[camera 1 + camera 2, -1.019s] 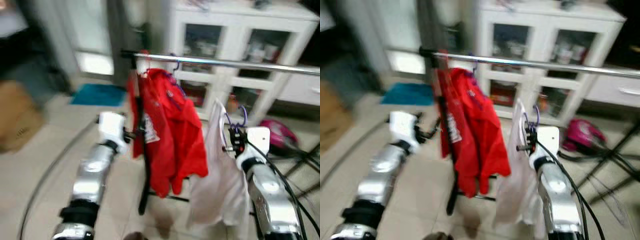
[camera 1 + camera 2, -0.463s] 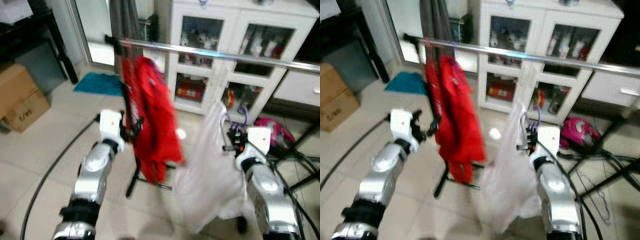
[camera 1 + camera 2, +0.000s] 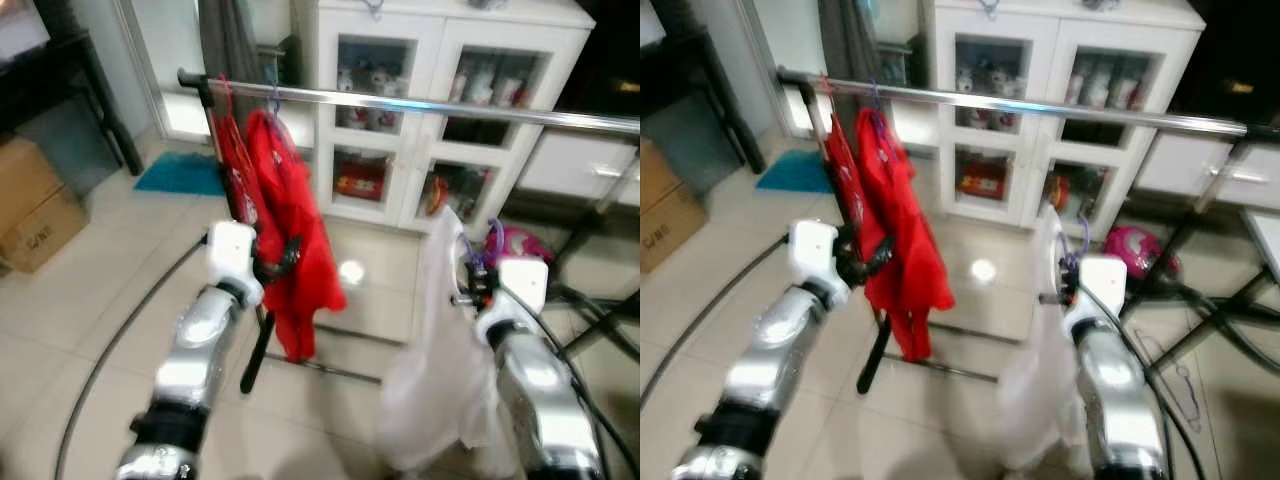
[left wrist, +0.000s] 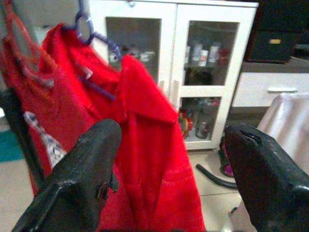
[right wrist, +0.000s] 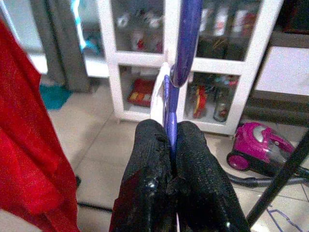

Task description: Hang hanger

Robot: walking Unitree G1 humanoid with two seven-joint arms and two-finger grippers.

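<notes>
1. Tiled floor (image 3: pixel 90 290) fronts a white glass-door cabinet (image 3: pixel 440 100); a chrome garment rail (image 3: pixel 420 104) runs across before it, borne at its left end by a dark upright.
2. Red garments (image 3: pixel 285 215) on a red and a purple hanger (image 4: pixel 96 36) hang at the rail's left end; the length of rail to their right is bare.
3. Right gripper (image 5: pixel 170 145): fingers pinched tight on the stem of a purple hanger (image 5: pixel 186 38) carrying a pale, whitish garment (image 3: pixel 440 360), held below the rail near its middle.
4. Left gripper (image 4: pixel 169 164): fingers spread wide, holding nothing, just beside the red garments.
5. Step in hand, as judged: carrying the loaded hanger to the rail. Next move calls for lifting the hook above the rail and lowering it on.
6. A pink vacuum cleaner (image 3: pixel 1137 250) and dark stand legs crowd the floor to the right.
</notes>
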